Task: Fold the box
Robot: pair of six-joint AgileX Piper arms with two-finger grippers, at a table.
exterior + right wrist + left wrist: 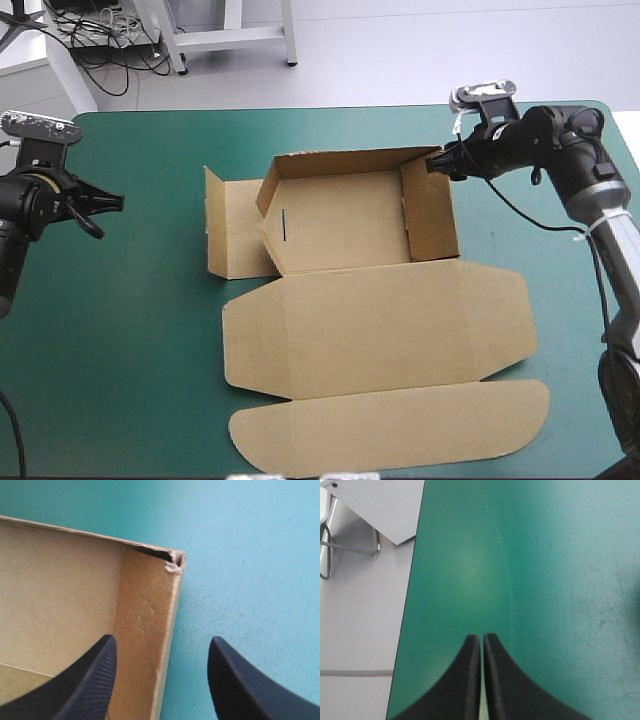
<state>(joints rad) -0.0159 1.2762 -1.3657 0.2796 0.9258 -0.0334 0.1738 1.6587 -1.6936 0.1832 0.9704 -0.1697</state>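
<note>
Box (340, 225) sat centred on the counter (130, 330), lid (380, 325) flat, walls partly raised. Your right gripper (161, 640) stood spread astride the right wall (145, 625), apparently to pinch it; left gripper (481, 639) clenched empty, parked aside.

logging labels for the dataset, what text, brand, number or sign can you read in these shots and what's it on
No readable text in any view.
box: plain brown board, no print; only a short dark line near its left wall, not a letter or number.
teal-green cover: blank.
left gripper and right gripper: no marking visible on the black fingers.
</note>
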